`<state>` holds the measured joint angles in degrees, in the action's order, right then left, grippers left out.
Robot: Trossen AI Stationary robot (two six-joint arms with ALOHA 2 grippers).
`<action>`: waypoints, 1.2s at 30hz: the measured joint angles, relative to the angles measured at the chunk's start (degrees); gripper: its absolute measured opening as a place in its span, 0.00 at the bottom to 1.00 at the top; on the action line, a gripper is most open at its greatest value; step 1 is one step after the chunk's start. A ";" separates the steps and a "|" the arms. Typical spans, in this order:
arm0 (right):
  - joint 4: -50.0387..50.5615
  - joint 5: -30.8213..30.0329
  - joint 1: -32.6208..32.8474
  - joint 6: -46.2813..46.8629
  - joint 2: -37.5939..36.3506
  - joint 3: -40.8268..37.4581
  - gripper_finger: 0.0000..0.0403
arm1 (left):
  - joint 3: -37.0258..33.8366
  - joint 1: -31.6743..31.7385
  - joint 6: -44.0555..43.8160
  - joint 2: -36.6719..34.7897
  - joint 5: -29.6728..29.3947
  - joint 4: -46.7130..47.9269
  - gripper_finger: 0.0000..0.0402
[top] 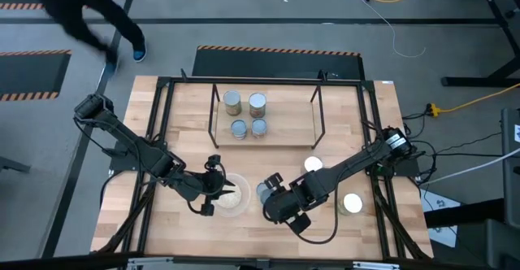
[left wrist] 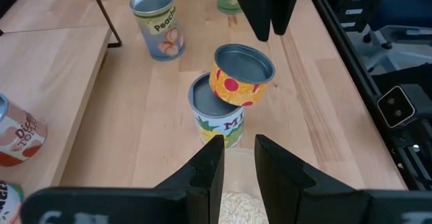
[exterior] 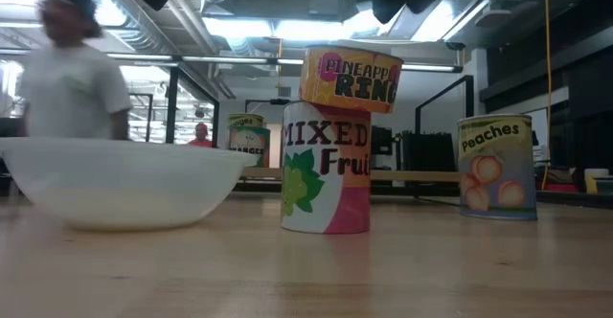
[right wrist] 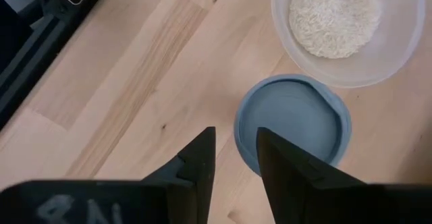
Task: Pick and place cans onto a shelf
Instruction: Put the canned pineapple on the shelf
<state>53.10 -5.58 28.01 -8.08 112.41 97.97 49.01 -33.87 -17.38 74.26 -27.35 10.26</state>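
A Pineapple Rings can (exterior: 351,79) sits tilted and off-centre on the top of an upright Mixed Fruit can (exterior: 326,170); the stack stands on the table beside the bowl (top: 264,190) and shows in the left wrist view (left wrist: 241,75). My right gripper (top: 273,197) hovers above the stack on its near side with its fingers almost together and empty; the top can's blue-grey lid (right wrist: 293,126) lies just beyond its fingertips. My left gripper (top: 218,186) is over the clear bowl of rice (top: 231,194), fingers almost together, empty. Several cans stand on the shelf (top: 288,132).
A Peaches can (top: 313,165) stands upright on the table between the stack and the shelf, and a shiny-topped can (top: 352,203) stands near the right edge. A black frame (top: 162,132) runs around the table. A person (top: 81,10) moves beyond the far left corner.
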 joint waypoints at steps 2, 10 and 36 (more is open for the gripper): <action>0.05 -0.01 0.00 -0.02 0.68 0.00 0.28 | 0.00 0.00 0.01 0.00 0.00 0.00 0.19; -0.04 -0.02 0.00 -0.11 2.46 0.00 0.28 | 0.00 0.00 0.00 0.00 0.00 0.00 0.19; -0.65 -2.88 0.04 0.03 3.13 0.00 0.28 | 0.00 -0.04 -0.03 0.00 0.00 0.00 0.19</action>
<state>52.45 -8.45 28.05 -8.05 115.54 97.97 49.01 -33.91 -17.41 74.26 -27.35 10.26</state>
